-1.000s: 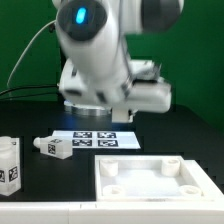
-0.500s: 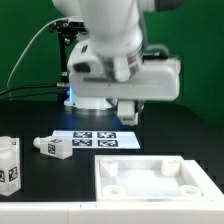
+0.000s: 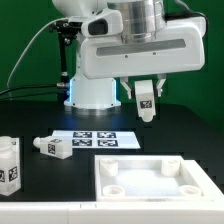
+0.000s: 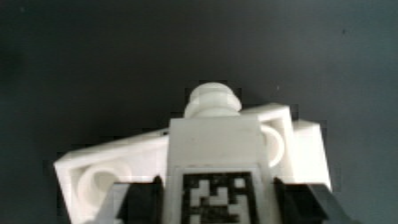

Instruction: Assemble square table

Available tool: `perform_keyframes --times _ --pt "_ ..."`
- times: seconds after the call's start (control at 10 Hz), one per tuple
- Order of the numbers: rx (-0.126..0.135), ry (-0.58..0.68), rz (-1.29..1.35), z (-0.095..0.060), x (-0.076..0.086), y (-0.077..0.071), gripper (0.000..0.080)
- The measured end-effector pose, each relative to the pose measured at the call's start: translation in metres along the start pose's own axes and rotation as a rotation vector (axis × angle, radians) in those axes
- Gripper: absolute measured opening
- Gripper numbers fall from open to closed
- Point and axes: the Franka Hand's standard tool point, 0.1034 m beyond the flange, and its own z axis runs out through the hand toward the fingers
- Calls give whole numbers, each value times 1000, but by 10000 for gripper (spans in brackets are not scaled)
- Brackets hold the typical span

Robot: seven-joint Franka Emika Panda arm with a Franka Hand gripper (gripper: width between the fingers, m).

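looming over everything was the white robot arm [image 3: 130, 45], filling the upper part of the exterior view behind and above the square tabletop [image 3: 150, 182]. the black table [image 3: 195, 125] spread under it all. the square tabletop, a white slab with a raised rim and round sockets in its corners, lay flat on that table at the near edge of the exterior view.

behind the tabletop's far rim, toward the exterior view's left, the marker board [image 3: 95, 138] lay flat, near the slab but apart from it. well apart from the tabletop, at the exterior view's left edge, the first leg [image 3: 9, 165] stood upright with a tag facing the camera. between it and the tabletop the second leg [image 3: 52, 147] lay on its side, narrow end toward the exterior view's left, just beside the marker board's corner.

the gripper [image 3: 147, 97] hung in the air above and behind the tabletop's far rim, touching nothing on the table. it was clamped on the third leg [image 3: 147, 108], which hung downward with its tag showing. in the wrist view this leg ran out from between the two dark fingers [image 4: 118, 198], its tag close to them and its round peg at the far end. a white rimmed part behind it looked like a corner of the tabletop.
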Motion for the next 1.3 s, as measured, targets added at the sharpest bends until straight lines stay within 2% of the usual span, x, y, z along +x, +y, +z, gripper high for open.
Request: perform_keyframes --times 0.1,0.2,0.3,0.4,0.5,0.7,0.9,1.0,1.1,1.2,1.3 --pt "-16 84 -36 -3 10 -4 282" --pt "-36 151 -93 -9 29 -15 282" --pt "-28 177 -107 -11 46 -28 282" --pt "-32 266 -153 -16 69 -46 282" --pt "-26 341 -203 -17 77 -56 282" --pt "-12 473 -199 -13 73 -51 282" --pt "-14 471 -201 -11 74 -50 282" --pt "-41 469 -265 -3 85 -47 282" --pt "-59 468 -319 1 101 -50 282" --pt "-69 479 -367 3 115 -55 282" --pt "-63 477 -352 3 112 -54 282"
